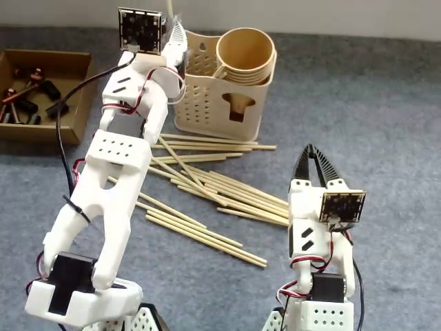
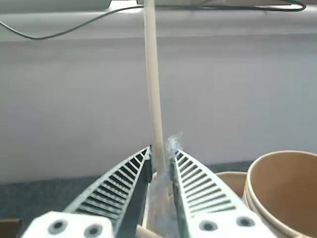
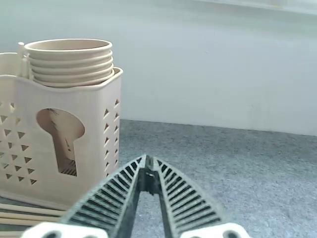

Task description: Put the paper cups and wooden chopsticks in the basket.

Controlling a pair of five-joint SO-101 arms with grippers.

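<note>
Over the basket (image 1: 207, 103) by the table (image 1: 386, 103)'s far edge, left gripper (image 2: 162, 154) clamps one chopstick (image 2: 151, 74) upright for dropping in; right gripper (image 3: 149, 161) closed, empty.

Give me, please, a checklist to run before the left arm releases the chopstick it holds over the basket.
1. Left pincer shut on the held chopstick: ok.
2. Held chopstick upright: ok.
3. Its lower end inside the basket, beside the paper cups: cannot tell.
4. Right pincer shut, empty, apart from the basket: ok.
5. All chopsticks collected: not ok, loose chopsticks lie on the table.
</note>
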